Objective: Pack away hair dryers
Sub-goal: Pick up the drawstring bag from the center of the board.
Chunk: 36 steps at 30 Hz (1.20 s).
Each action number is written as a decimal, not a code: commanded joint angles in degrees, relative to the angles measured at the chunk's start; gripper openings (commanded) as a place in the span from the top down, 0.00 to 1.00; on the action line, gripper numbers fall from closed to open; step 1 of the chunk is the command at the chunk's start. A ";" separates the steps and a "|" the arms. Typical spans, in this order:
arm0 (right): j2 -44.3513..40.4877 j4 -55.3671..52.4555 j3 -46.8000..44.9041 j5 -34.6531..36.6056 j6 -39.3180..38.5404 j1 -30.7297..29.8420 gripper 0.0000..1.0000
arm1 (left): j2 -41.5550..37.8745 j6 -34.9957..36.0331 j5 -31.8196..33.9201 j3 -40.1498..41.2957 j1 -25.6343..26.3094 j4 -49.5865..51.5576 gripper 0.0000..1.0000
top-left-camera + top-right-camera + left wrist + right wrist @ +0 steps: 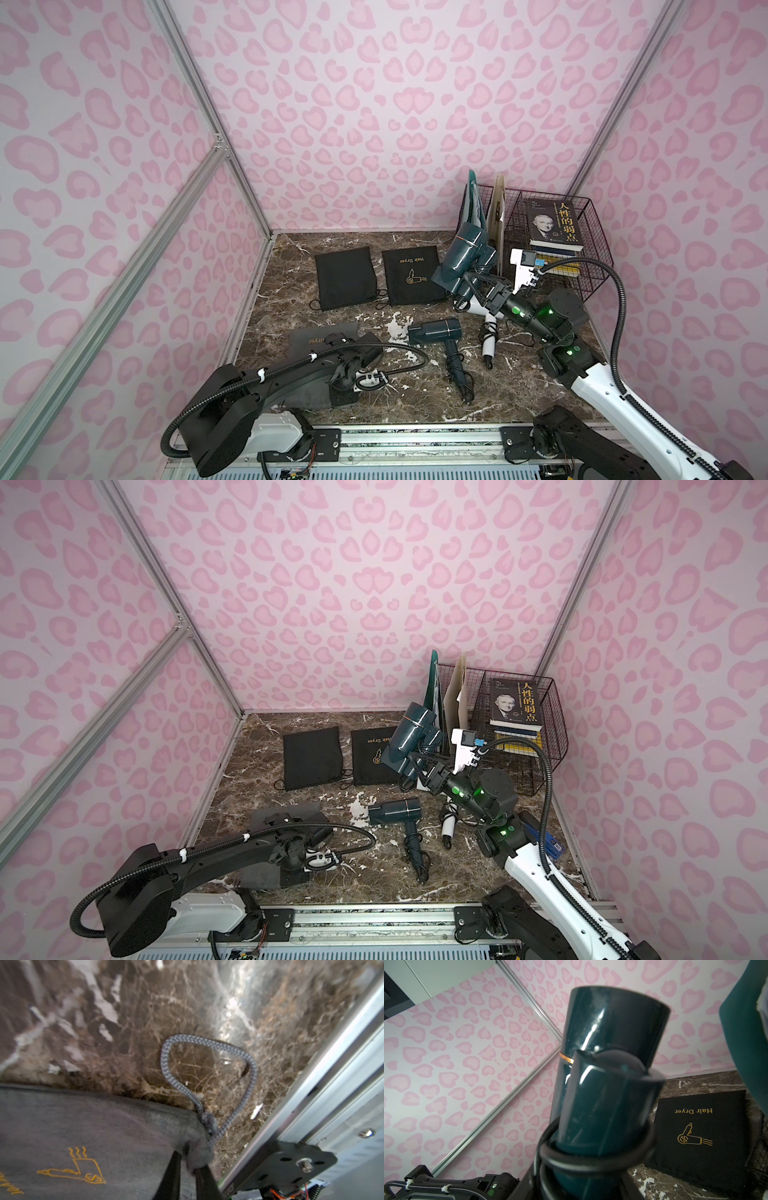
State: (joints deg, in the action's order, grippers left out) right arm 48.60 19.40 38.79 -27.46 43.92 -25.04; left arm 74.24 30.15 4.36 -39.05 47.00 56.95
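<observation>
Marble table [291,266], pink walls. In a top view the right gripper [473,284] clamps a teal dryer [461,257] aloft by its handle. Left wrist: the left gripper [190,1159] pinches a soft pouch [83,1126] by its corner. Right wrist: the shell looks glossy, rigid and likely slippery, so the corded handle suits gripping.

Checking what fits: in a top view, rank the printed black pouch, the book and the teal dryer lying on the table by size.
1. Printed black pouch.
2. Book, stacked higher, so nearness may inflate it.
3. Lying dryer, close to the book; order unsure.
</observation>
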 commanded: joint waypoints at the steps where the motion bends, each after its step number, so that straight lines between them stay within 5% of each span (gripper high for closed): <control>1: -0.34 1.70 0.19 -0.59 -0.93 0.38 1.00 | -0.67 -1.81 0.84 -1.29 0.08 0.65 0.97; 16: -1.87 -8.38 4.72 0.36 -6.02 0.96 1.00 | -2.47 0.23 1.78 -15.95 -0.67 9.29 0.98; 31: -3.08 -28.26 14.44 1.45 -13.07 0.75 1.00 | 3.91 -9.55 -10.69 -42.16 -11.78 14.37 0.98; 36: 0.19 -32.49 18.11 2.84 -15.22 -6.50 1.00 | 6.78 -13.59 -13.46 -48.85 -16.22 14.85 0.98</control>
State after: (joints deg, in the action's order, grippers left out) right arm 47.57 -12.36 55.05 -24.77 31.46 -28.27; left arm 80.18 19.94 -5.89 -85.58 32.14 70.63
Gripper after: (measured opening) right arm 0.412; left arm 0.058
